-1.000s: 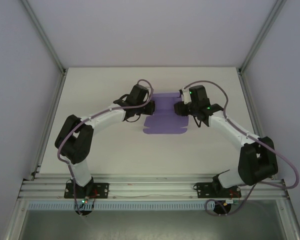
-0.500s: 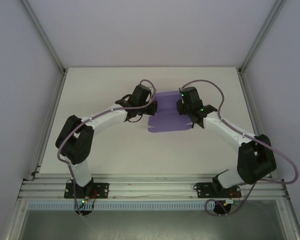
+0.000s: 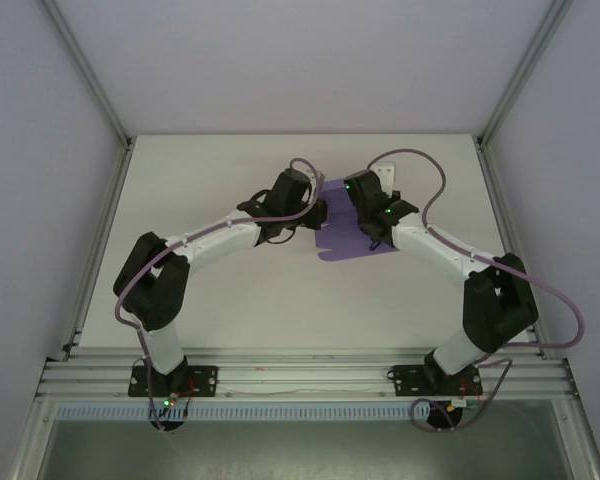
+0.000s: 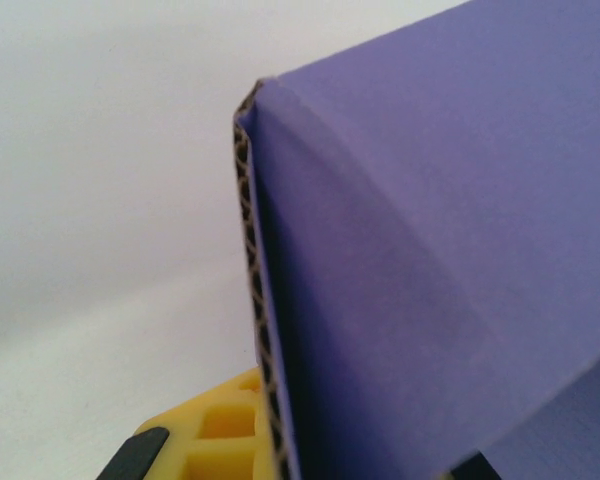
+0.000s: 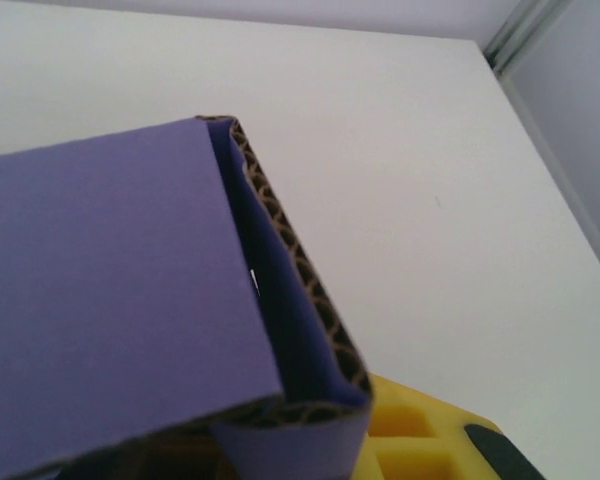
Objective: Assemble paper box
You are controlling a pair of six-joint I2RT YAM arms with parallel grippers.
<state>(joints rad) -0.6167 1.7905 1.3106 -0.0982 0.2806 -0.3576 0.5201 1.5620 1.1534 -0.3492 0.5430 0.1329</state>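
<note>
The paper box (image 3: 346, 240) is a purple corrugated card sheet held up above mid-table, its sides lifted between the two arms. My left gripper (image 3: 316, 214) is at its left side, shut on a raised wall (image 4: 410, 250); one yellow finger (image 4: 215, 435) shows beside the card's cut edge. My right gripper (image 3: 357, 214) is at the right side, closed on a folded-over flap (image 5: 310, 330), which lies against its yellow finger (image 5: 420, 440). The other finger of each gripper is hidden behind card.
The white table (image 3: 210, 170) is bounded by metal frame posts (image 3: 98, 205) on the left and right (image 3: 502, 205). The arm bases stand on the rail (image 3: 300, 380) at the near edge. Both arms reach inward and nearly meet over the card.
Both grippers have moved to the right, the right one also slightly back. The purple sheet, already folded up, has shifted to the right and turned slightly. The right gripper's jaws have closed in.
</note>
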